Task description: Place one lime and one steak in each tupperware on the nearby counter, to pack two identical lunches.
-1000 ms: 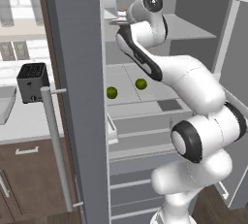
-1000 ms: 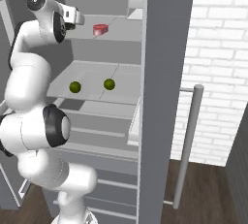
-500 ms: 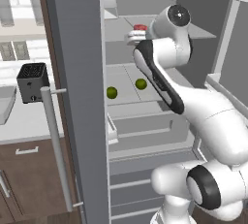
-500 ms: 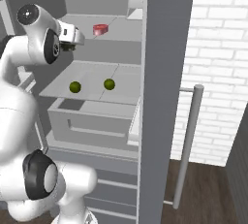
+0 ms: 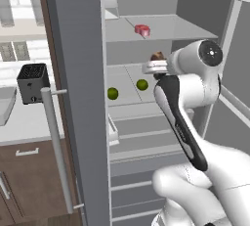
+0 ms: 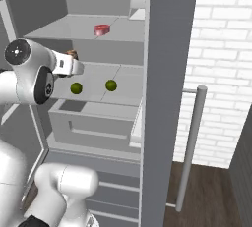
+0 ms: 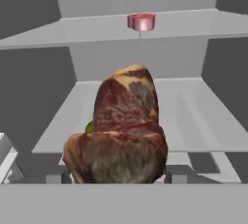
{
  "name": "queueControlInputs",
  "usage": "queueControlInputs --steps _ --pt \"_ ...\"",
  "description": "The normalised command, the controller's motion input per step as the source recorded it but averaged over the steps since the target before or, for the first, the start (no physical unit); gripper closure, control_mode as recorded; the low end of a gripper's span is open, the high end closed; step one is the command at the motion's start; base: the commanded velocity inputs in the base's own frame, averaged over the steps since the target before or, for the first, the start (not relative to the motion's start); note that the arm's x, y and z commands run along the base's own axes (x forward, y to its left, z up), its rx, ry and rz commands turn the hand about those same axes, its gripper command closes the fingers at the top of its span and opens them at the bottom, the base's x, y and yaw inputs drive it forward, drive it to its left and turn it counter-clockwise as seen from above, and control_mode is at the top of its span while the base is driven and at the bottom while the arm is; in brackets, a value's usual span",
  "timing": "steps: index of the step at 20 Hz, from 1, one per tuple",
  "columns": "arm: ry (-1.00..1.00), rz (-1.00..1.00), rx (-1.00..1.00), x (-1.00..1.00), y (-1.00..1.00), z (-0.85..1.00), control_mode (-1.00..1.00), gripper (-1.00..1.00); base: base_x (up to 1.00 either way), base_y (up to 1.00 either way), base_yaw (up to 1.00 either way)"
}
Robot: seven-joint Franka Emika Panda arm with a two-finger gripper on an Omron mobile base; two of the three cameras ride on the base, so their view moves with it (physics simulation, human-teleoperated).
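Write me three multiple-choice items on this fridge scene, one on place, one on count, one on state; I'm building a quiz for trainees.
1. Where does the red-pink steak lie?
A. On the upper fridge shelf
B. In the drawer
C. On the counter

2. How many limes lie on the middle shelf?
A. One
B. Two
C. Three

3. What state is the gripper in?
A. Open and empty
B. Shut on a lime
C. Shut on the dark brown steak

Key: 1 A, it sits a level above the limes. 2 B, one lime and another lime show in both base views. 3 C, the hand view shows the jaws either side of the meat.
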Motion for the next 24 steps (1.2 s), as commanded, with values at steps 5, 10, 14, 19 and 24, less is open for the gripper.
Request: queueControlInputs --steps 5,10,14,19,24 --pt "0.0 0.0 0.0 -1.0 -0.09 -0.19 -1.0 1.0 0.0 0.0 0.0" --pt "0.0 0.0 0.0 -0.2 -0.01 -0.04 1.0 1.0 -0.8 -0.04 0.0" --pt "0.0 0.0 0.0 0.0 0.0 0.0 1.0 1.0 -0.78 0.0 -0.07" --pt "0.0 0.0 0.0 0.0 0.0 0.0 1.0 1.0 -0.06 0.05 -0.18" --pt "0.0 0.0 0.0 0.0 0.0 0.0 1.0 1.0 0.46 0.23 -0.23"
